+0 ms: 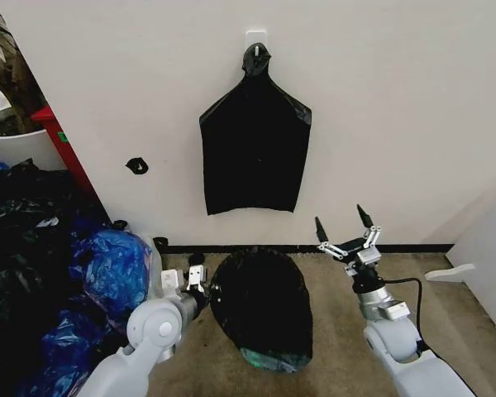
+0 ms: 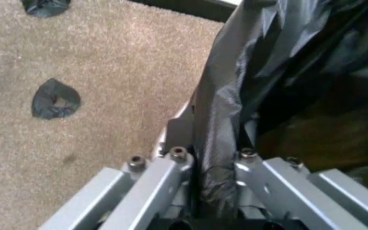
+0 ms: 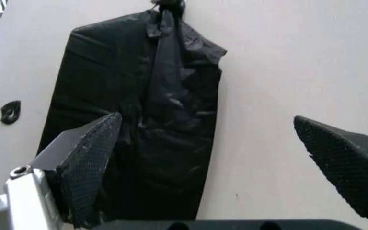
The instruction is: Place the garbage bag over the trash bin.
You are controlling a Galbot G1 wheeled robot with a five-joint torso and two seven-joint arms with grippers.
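The trash bin (image 1: 269, 358) is seen on the carpet floor (image 1: 339, 306) near the wall (image 1: 397, 99), and it is almost fully covered by the garbage bag (image 1: 260, 306); only a pale greenish strip of the base is visible at the lower edge. The glossy black plastic is draped over the top and the sides of the bin.

The left hand (image 1: 200, 285) is placed at the left rim of the bin, and its fingers are closed on a fold of the garbage bag (image 2: 219, 143). In the left wrist view the crinkled plastic is seen pinched between the two metal fingers (image 2: 165, 172), with the carpet beside it.

The right hand (image 1: 345, 225) is held up in the air to the right of the bin, apart from the bag, and its fingers are spread wide with nothing between them. In the right wrist view the dark fingertips (image 3: 91, 158) are seen well apart.

A flat black bag (image 1: 255, 141) is hung from a hook (image 1: 255, 37) on the wall above the bin. A heap of black and blue bags (image 1: 58, 281) is found on the left of the floor.
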